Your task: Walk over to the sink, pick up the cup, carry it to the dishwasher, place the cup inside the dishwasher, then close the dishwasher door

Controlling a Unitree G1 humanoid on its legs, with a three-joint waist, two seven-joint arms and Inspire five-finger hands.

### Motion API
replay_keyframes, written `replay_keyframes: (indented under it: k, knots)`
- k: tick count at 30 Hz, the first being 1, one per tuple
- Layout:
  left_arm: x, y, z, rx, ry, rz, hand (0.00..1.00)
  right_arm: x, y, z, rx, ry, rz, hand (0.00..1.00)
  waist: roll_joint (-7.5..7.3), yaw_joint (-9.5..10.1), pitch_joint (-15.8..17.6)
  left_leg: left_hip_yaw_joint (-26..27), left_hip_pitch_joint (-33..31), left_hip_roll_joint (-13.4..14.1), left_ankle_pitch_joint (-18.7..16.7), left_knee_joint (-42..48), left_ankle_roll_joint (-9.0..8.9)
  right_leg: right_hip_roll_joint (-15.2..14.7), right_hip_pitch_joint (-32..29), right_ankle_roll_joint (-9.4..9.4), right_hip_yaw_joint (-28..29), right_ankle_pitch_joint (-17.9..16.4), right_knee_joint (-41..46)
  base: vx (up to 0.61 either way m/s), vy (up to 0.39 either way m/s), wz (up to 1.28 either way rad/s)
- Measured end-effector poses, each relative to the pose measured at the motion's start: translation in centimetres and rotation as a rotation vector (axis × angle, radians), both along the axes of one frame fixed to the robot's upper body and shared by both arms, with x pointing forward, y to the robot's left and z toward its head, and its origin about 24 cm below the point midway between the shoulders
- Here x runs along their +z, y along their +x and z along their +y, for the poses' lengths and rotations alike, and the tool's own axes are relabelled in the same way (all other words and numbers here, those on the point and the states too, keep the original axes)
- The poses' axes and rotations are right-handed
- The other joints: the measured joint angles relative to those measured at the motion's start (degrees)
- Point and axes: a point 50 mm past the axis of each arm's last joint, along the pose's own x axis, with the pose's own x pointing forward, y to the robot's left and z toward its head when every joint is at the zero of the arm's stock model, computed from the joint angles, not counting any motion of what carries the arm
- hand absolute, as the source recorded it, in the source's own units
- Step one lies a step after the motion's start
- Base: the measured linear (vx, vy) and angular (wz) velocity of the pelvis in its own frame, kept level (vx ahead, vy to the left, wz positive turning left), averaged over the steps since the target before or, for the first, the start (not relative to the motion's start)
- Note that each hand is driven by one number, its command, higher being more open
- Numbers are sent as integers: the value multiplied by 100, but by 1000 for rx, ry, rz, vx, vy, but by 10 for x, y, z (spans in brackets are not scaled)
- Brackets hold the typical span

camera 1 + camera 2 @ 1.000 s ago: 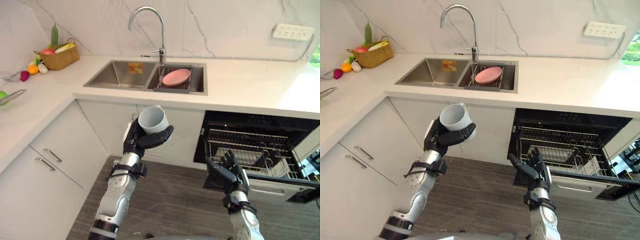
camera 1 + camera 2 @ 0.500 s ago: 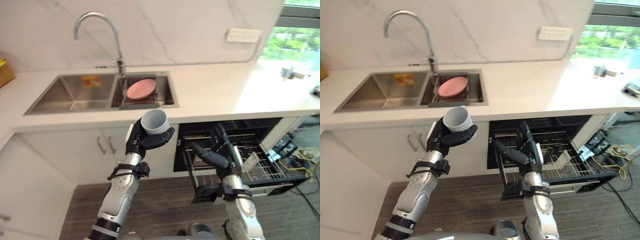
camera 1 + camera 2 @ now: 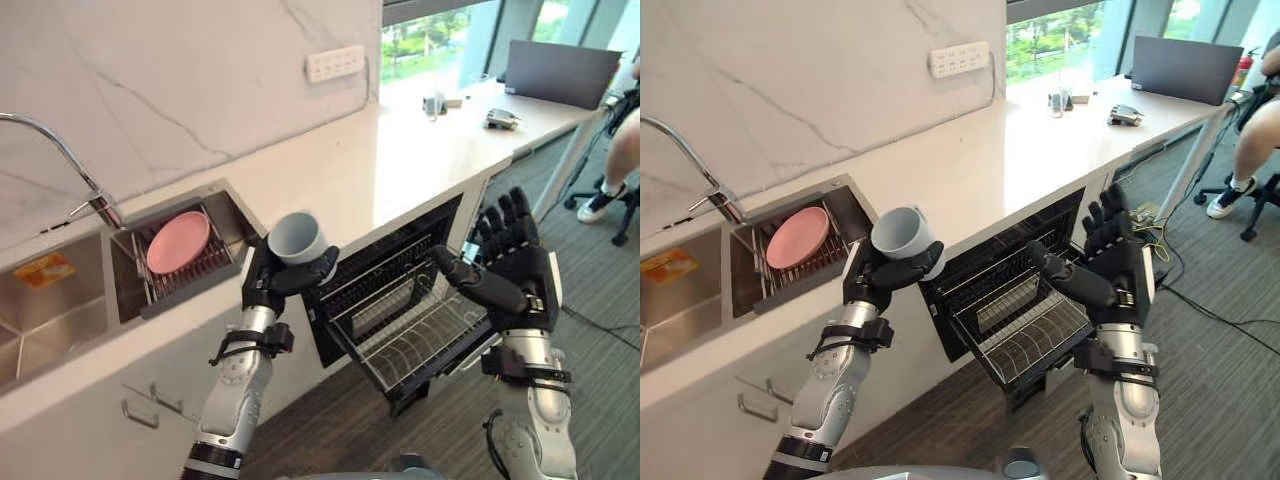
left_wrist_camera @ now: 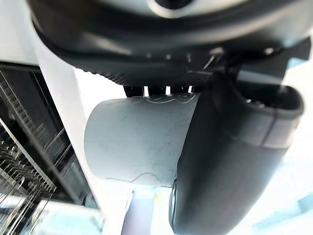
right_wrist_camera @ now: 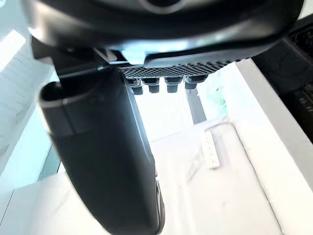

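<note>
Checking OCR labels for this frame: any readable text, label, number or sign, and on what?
None can be read.
Sticker in the sink: print too blurred to read.
Cup in the left hand: no marking visible.

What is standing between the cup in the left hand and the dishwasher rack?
Nothing visible. The cup, held by the left hand, is left of the pulled-out rack, with open air between. The open right hand is raised by the rack's other side.
</note>
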Motion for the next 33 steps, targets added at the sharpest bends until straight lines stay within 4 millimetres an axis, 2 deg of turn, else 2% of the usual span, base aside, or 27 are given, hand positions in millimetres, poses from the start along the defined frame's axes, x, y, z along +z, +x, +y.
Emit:
replay_keyframes:
  k: [1,3,6,7,9,10,13,15,17,18,19,20,21,22,23,24,25,26,27,29,30,31,32,33]
  knots:
    - [1,1,1,1,6,-1,0,0,0,0,3,4,2,100,-29,-6,-18,126,8,-69,-31,-11,60,-103,-31,80,-60,67,-84,53,206,-58]
    - [2,4,4,1,28,4,0,-1,1,2,12,13,14,100,-39,-7,-25,327,47,-156,-120,9,184,-230,-91,108,-352,292,-131,38,165,-59]
    - [3,6,5,5,39,16,0,-8,3,12,44,68,46,100,-84,3,28,739,262,-134,-246,20,264,-317,-404,-174,-1185,513,425,-11,146,-76]
    - [3,7,7,15,40,22,0,-10,4,19,72,105,53,100,-90,37,93,975,393,-74,-330,46,279,-334,-417,-308,-1627,617,454,-69,80,-108]
    - [5,5,12,47,41,22,0,-13,5,32,146,120,59,100,-125,96,105,1387,424,-32,-504,61,300,-325,-320,-362,-2218,730,-56,-93,60,-110]
    - [8,3,14,67,33,14,0,-14,5,36,193,111,62,100,-62,51,145,1484,369,21,-536,50,301,-175,-216,-422,-2222,967,-545,-63,36,-63]
    - [13,1,13,66,23,-7,0,-26,4,35,230,106,115,100,-64,31,194,1456,273,99,-523,65,276,17,17,-454,-2309,1365,-1257,2,42,-28]
    - [11,-1,11,71,9,-1,0,-31,3,32,232,112,142,100,-24,48,213,1357,233,203,-520,243,230,98,224,-410,-2446,1476,-1526,103,-44,28]
    - [10,-2,10,81,-3,-1,0,-32,3,30,231,119,147,100,17,93,234,1231,92,353,-656,523,174,154,308,-418,-2581,1440,-1579,99,-66,30]
    - [8,-4,11,94,-4,2,0,-32,3,32,242,128,144,100,59,161,258,1217,30,492,-758,767,100,225,307,-475,-2590,1262,-1483,74,-72,11]
    - [4,-8,14,108,-2,12,0,-33,3,37,259,153,144,100,67,234,301,1170,-197,674,-844,1449,-5,235,343,-476,-2597,1119,-1388,69,-75,10]
    - [2,-9,14,109,0,20,0,-33,4,38,263,163,143,100,60,240,362,1130,-425,820,-847,2037,4,236,413,-489,-2628,1076,-1376,45,-84,17]
    - [-3,-14,15,115,-4,41,0,-33,4,38,267,159,142,100,165,248,457,1025,-868,1152,-745,3205,144,313,578,-518,-2686,1006,-1378,67,-81,16]
    - [-8,-18,16,122,-5,61,0,-33,3,37,265,154,146,100,266,254,528,851,-1103,1340,-544,3847,169,369,739,-557,-2689,943,-1381,129,-63,6]
    - [-17,-25,17,124,-7,92,0,-34,2,37,258,158,153,100,237,264,591,664,-1255,1390,-428,4222,117,325,895,-545,-2659,870,-1390,146,-22,-7]
    - [-22,-29,15,109,-7,110,0,-34,1,36,249,163,152,100,233,266,591,567,-1252,1292,-528,3989,90,248,958,-553,-2638,840,-1378,156,5,-14]
    - [-25,-32,11,81,-8,119,0,-34,1,33,236,163,147,100,227,266,589,486,-1241,1171,-613,3529,138,161,970,-547,-2590,832,-1378,144,24,-21]
    - [-25,-33,5,45,-12,114,0,-32,2,30,219,166,138,100,216,275,592,368,-1178,1016,-633,2650,117,36,939,-520,-2504,822,-1372,144,51,-24]
    - [-25,-33,2,28,-15,109,0,-31,3,30,214,167,136,100,206,268,587,278,-1116,939,-615,2137,96,-28,910,-482,-2460,816,-1360,148,104,-33]
    - [-23,-33,-7,-22,-25,90,0,-31,2,27,204,158,139,100,218,196,577,15,-872,815,-230,461,-121,-285,817,-249,-2292,721,-1228,177,184,-30]
    - [-22,-33,-9,-30,-26,87,0,-30,2,25,203,152,139,100,228,179,571,-15,-844,790,-94,242,-246,-339,803,-177,-2241,692,-1193,226,251,-27]
    - [-23,-33,-13,-42,-31,89,0,-30,2,21,198,135,143,100,308,161,504,-26,-772,744,87,112,-346,-407,794,-10,-2162,664,-1180,282,301,-20]
    - [-26,-33,-15,-52,-32,98,0,-29,1,16,188,118,144,100,443,123,381,-44,-738,716,738,35,-338,-415,810,202,-2149,683,-1207,306,320,-20]
    - [-29,-32,-13,-54,-20,104,0,-31,1,17,182,128,152,100,361,136,322,3,-682,585,705,84,-295,-547,832,296,-2099,705,-1210,327,296,-9]
